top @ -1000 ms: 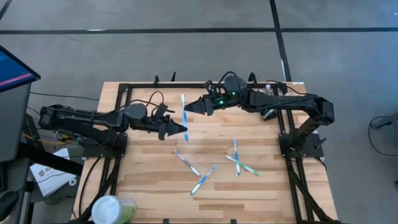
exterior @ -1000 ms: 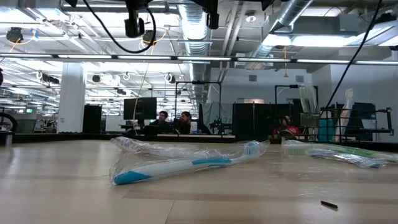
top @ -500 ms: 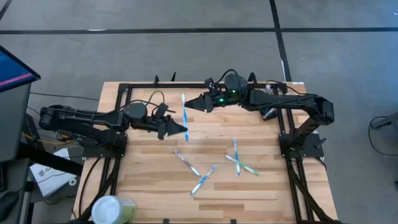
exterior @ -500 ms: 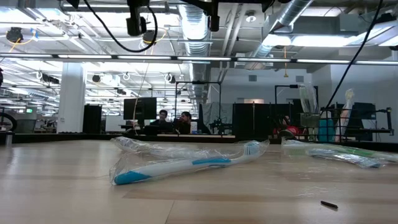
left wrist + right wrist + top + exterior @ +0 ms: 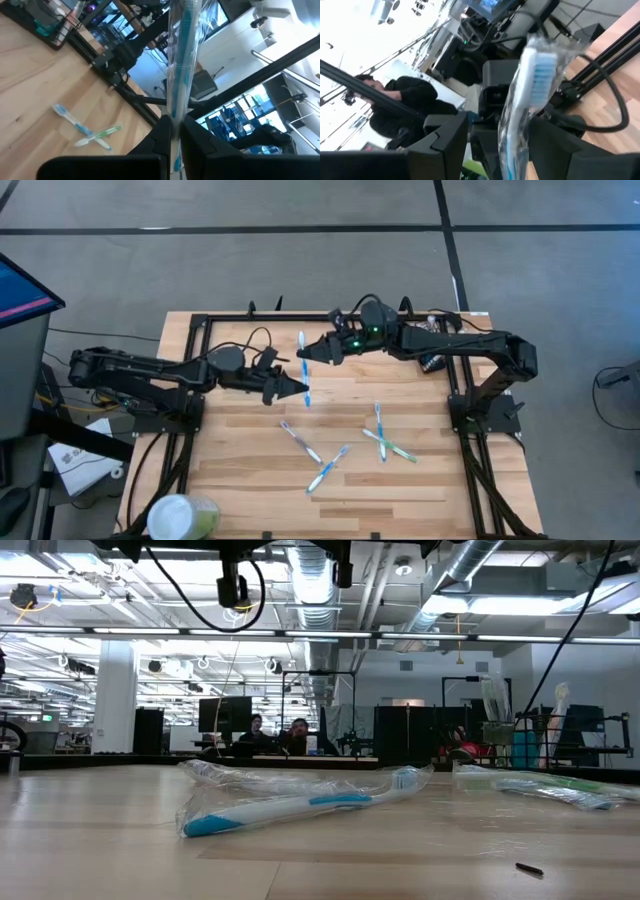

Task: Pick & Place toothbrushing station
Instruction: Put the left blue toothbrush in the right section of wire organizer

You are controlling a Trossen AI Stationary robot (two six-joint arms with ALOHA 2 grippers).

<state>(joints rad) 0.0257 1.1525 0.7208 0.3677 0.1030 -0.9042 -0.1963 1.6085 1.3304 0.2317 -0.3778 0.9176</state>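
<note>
The left gripper (image 5: pixel 297 388) is closed tightly on the lower end of a wrapped toothbrush (image 5: pixel 304 368) and holds it up above the table (image 5: pixel 240 450). In the left wrist view the two fingers (image 5: pixel 161 131) press on the plastic wrap, and the brush rises between them.

Compared with a second ago, this toothbrush and the left gripper have moved a little toward the right arm. The right gripper (image 5: pixel 314 352) is now just beside the upper part of the toothbrush. Its jaws are open but have started to come together. In the right wrist view the brush head stands between the two fingers (image 5: pixel 445 131), with a gap on each side, so the right gripper holds nothing yet.

I judge this to be a handover from one arm to the other, with the second grip close but not made. The left gripper should not let go before the right one has closed.

Four more toothbrushes (image 5: pixel 300 442) lie on the table, well apart from the held toothbrush, toward the front edge. A pale-green cup (image 5: pixel 185 516) stands much farther away, at the front left corner.

I cannot make out the black holder with certainty, so I cannot say where it stands from the held toothbrush.
</note>
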